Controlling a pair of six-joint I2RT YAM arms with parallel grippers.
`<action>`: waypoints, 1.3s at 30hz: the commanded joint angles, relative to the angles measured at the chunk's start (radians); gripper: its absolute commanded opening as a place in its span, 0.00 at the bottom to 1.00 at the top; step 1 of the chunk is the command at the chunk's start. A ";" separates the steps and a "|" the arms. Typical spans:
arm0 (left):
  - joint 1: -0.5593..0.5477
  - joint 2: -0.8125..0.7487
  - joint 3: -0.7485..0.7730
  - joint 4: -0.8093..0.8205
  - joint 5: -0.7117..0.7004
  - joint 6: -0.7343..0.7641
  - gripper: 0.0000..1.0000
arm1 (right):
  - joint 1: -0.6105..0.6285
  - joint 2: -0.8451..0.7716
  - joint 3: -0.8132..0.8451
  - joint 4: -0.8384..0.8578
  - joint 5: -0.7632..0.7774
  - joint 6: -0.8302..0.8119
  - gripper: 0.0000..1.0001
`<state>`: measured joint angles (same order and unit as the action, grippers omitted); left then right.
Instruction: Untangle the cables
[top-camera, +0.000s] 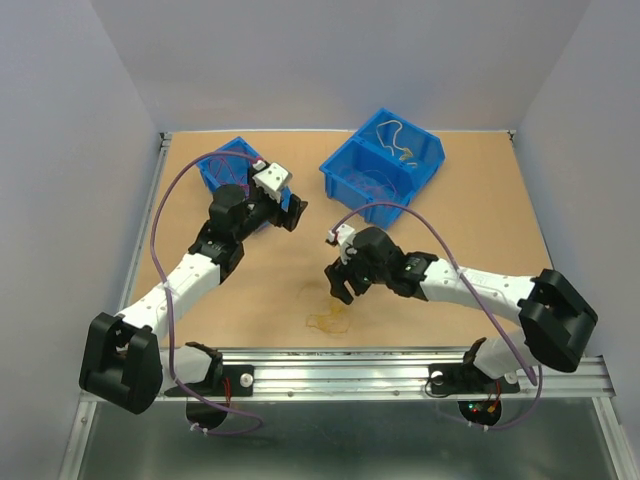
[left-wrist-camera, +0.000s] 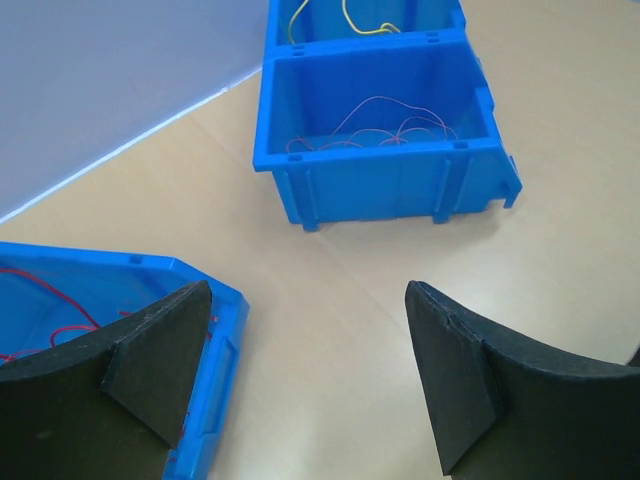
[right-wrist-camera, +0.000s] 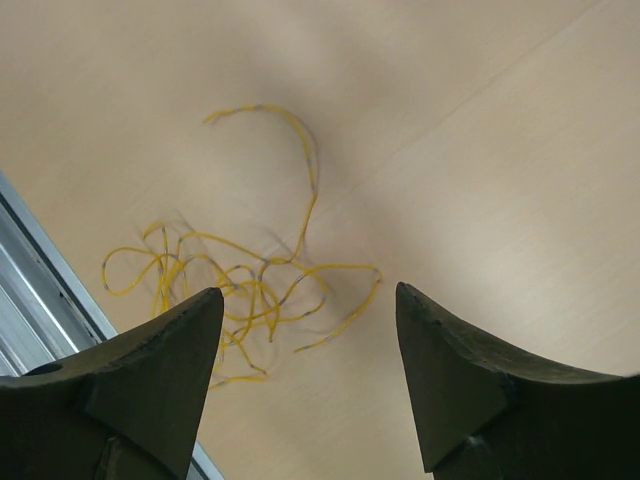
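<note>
Tan fibreboard tabletop (top-camera: 480, 210) carries the tangle of thin yellow cables (right-wrist-camera: 235, 280) near its front rail, under the right gripper (right-wrist-camera: 307, 292), whose jaws are open and empty. The left gripper (left-wrist-camera: 308, 288) gapes empty near a divided blue plastic bin (left-wrist-camera: 370, 190).

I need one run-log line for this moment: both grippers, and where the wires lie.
left gripper: open, empty | right gripper: open, empty, by yellow tangle | yellow tangle: on table | red wires: inside blue bin

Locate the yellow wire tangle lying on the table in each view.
Top external: yellow wire tangle at lower centre, between the right gripper and the front rail.
Left wrist: not in it.
Right wrist: left of centre, beside the rail.
Shared landmark: the front rail.
</note>
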<state>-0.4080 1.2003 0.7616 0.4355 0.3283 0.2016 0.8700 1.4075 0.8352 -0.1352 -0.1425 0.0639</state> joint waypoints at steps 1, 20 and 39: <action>0.006 -0.024 0.013 0.062 -0.015 -0.013 0.90 | 0.053 0.044 0.024 -0.052 0.058 -0.019 0.74; 0.008 -0.016 0.015 0.063 -0.002 -0.002 0.90 | 0.087 -0.537 -0.154 0.276 0.191 -0.037 0.01; 0.009 -0.008 0.015 0.068 -0.014 -0.002 0.90 | -0.044 -0.429 0.067 0.548 0.723 -0.239 0.01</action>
<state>-0.4034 1.2022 0.7616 0.4381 0.3199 0.1997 0.9146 0.9401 0.7734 0.2775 0.5434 -0.1425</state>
